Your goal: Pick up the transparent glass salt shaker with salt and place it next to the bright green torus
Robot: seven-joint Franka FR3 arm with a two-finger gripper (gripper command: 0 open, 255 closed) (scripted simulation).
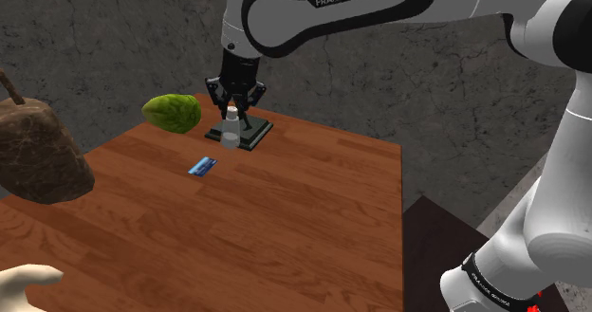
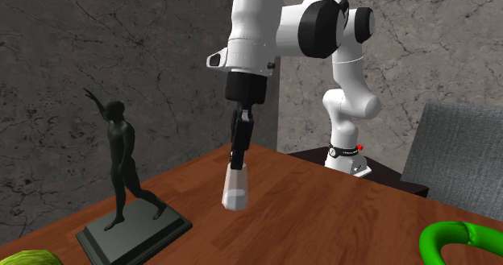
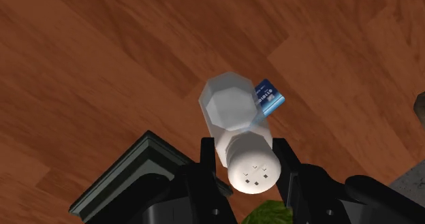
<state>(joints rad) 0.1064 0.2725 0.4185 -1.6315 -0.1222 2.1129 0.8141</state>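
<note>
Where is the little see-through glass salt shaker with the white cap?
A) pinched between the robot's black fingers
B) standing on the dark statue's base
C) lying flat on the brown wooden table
A: in the wrist view the black gripper clasps the see-through glass salt shaker by its white cap, above the brown wooden table.
</note>
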